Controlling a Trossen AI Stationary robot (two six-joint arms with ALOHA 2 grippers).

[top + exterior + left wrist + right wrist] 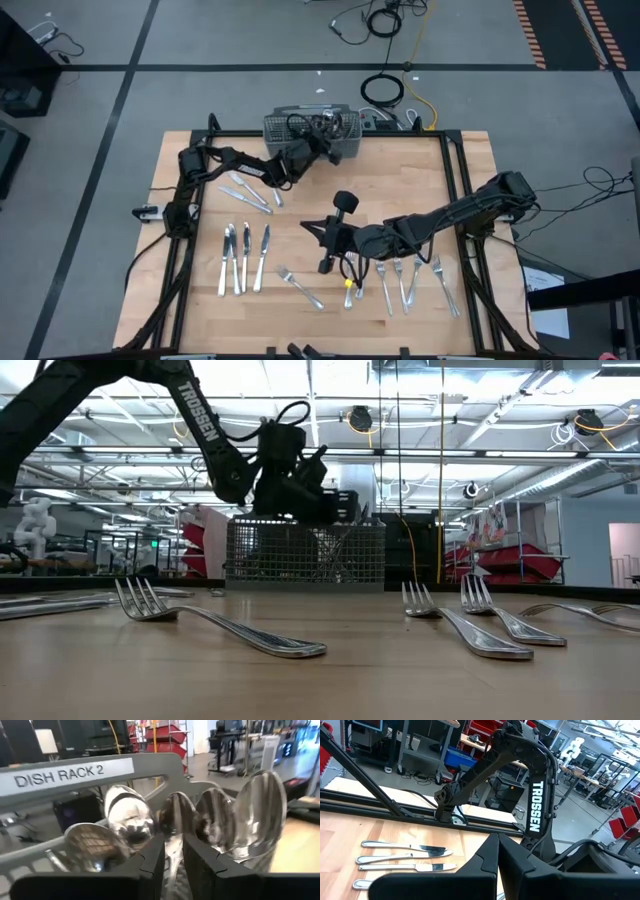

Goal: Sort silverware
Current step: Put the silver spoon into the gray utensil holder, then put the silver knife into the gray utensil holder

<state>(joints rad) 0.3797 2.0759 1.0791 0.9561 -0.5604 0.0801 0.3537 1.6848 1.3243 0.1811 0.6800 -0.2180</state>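
Observation:
A grey wire-mesh basket [290, 128] [300, 552] stands at the table's far edge. Several spoons stand in it, bowls up [125, 817]. My left gripper [322, 135] [172, 865] reaches level over the basket's rim [90, 775] and is part open. My right gripper [308, 225] [497, 857] hovers shut and empty above the table's middle. Sorted silverware lies flat on the wood: knives [242, 260] at near left, more knives [250, 195] at far left, forks [410, 280] at near right. My left gripper's two fingers stand apart, with a spoon's neck [173, 851], just below its bowl, seen through the gap. The fingers come in level over the basket's rim, from the table's left and near side. The spoon stands upright, bowl up, among the other spoons; its lower end is hidden by the fingers.
A lone fork [300, 288] lies near the front edge, between the knives and the forks. A yellow tag hangs on the right arm's cable, above the forks. The table's black frame rails [455, 190] run along its edges. Bare wood shows between the far-left knives and the right arm.

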